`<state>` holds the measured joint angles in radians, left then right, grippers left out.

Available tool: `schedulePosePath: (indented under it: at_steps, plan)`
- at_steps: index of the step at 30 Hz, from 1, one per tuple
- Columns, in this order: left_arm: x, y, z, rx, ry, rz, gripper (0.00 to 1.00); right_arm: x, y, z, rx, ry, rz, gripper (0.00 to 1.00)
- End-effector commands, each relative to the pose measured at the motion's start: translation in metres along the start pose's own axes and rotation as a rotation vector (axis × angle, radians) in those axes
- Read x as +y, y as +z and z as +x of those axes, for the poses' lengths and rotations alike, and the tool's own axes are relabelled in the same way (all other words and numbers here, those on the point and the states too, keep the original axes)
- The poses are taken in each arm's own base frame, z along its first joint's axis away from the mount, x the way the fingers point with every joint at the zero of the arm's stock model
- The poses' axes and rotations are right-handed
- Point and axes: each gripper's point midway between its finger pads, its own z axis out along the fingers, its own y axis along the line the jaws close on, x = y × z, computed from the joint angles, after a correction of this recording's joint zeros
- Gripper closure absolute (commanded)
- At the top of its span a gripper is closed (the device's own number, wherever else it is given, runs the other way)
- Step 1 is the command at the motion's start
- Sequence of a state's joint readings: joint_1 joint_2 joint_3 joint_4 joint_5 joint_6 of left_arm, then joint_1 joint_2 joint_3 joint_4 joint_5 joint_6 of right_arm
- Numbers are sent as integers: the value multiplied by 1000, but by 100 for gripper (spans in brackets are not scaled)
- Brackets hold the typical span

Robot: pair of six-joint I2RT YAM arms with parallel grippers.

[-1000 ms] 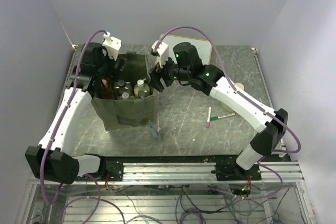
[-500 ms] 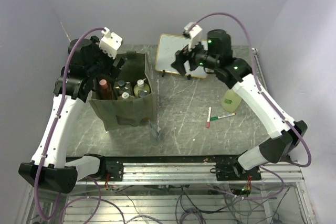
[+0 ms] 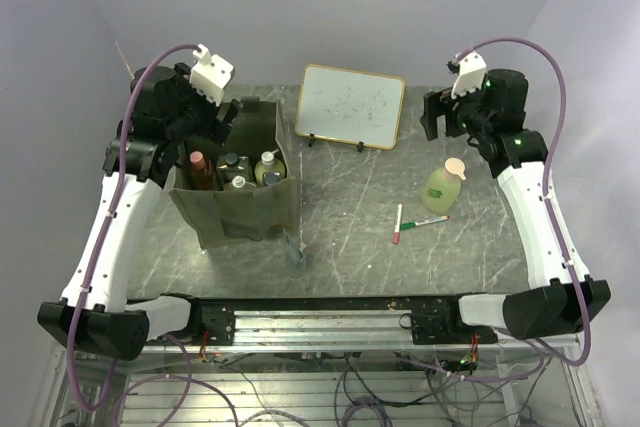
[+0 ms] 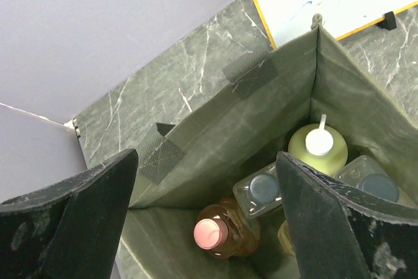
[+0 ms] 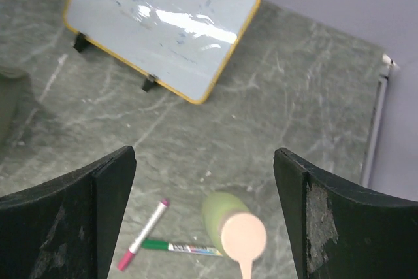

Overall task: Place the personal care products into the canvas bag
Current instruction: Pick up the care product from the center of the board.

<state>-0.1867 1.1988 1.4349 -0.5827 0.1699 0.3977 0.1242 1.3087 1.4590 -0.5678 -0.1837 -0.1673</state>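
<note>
Currently left gripper (image 4: pixel 208 158) wide open, empty, over canvas bag (image 4: pixel 215 142); right gripper (image 5: pixel 204 155) wide open, empty, nr green pump bottle (image 5: pixel 219 217). Whiteboard (image 5: pixel 163 27) scribbles unreadable.

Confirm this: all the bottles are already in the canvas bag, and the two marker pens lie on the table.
Not all. The green bottle with the peach pump stands on the table beside the marker pens, outside the canvas bag; the top external view shows it. The pens do lie on the table.
</note>
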Motion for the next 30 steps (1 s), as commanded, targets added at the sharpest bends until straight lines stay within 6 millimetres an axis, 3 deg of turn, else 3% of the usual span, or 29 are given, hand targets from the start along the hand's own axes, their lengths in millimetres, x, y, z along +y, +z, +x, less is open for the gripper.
schedulePosePath:
  at_steps: [1,9,12,17,20,30]
  plan:
    - [4,-1,-24,-61,-28,15,4,-22,-19,32,83,-46,69,13]
    - [5,10,-29,-71,-41,25,6,-47,-32,111,329,-76,123,13]
    - [4,13,-25,-66,-43,28,6,-52,-30,131,401,-86,107,13]
    - [4,14,-23,-61,-49,27,6,-53,-19,152,489,-60,37,13]
    - [3,13,-23,-57,-51,28,6,-44,-14,162,530,-47,-40,13]
    - [3,17,-24,-64,-65,33,6,-34,-3,180,599,2,-124,19]
